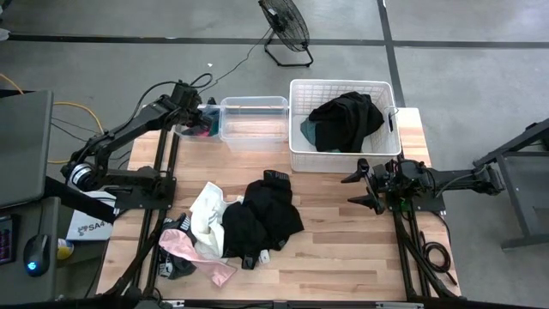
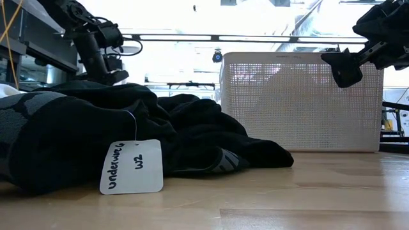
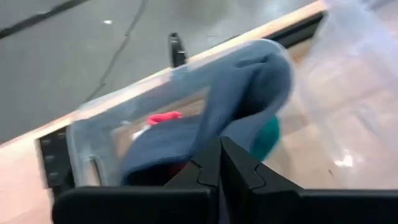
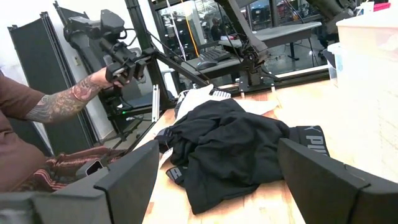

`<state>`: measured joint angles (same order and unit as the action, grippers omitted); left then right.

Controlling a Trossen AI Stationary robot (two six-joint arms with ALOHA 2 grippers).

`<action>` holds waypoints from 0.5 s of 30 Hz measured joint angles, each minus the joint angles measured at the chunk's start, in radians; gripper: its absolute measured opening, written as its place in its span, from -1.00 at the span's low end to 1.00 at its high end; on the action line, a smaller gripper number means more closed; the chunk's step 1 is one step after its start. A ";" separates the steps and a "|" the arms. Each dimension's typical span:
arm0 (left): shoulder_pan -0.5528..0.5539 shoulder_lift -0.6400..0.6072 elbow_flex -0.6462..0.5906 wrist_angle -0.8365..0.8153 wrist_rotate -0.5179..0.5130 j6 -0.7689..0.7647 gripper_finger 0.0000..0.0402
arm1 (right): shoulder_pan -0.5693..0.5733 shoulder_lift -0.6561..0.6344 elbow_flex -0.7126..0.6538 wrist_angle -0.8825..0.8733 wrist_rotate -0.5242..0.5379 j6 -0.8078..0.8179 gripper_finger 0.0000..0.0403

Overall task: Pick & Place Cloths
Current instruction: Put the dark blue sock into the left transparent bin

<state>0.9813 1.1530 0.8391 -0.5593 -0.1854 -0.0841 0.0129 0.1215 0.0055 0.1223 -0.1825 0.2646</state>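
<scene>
A pile of cloths lies mid-table: black ones, a white one and a pink one. One black cloth carries a paper tag. Black and teal cloths fill the white basket. My left gripper is over the far-left clear bin, shut on a navy cloth; red and teal cloth lies under it in the bin. My right gripper hovers open near the basket's near right corner, facing the pile. My left gripper pinches the navy cloth between its two shut fingers. The place of contact is hidden behind the fingertips. Beyond the tips the cloth arches up and drapes slack down into the clear bin.
A second clear bin stands between the left bin and the basket. A fan stands on the floor beyond the table. A person's tattooed arm holds a control handle beyond the table's near side. Bare wood lies at the near right.
</scene>
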 joint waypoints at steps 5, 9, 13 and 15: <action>0.000 -0.013 0.000 0.002 0.083 0.016 -1.00 | 0.000 0.000 0.000 0.000 0.000 0.000 0.58; 0.000 -0.027 0.000 -0.014 0.172 0.090 -1.00 | 0.000 0.000 0.000 0.000 0.000 0.000 0.58; 0.000 -0.021 0.000 -0.068 0.223 0.112 -1.00 | 0.000 0.000 0.000 0.000 0.000 0.000 0.58; 0.000 -0.009 -0.002 -0.099 0.182 0.113 -1.00 | 0.000 0.000 0.000 0.000 0.000 0.000 0.58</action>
<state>0.9810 1.1442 0.8369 -0.6586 -0.0029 0.0291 0.0132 0.1215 0.0055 0.1223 -0.1825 0.2646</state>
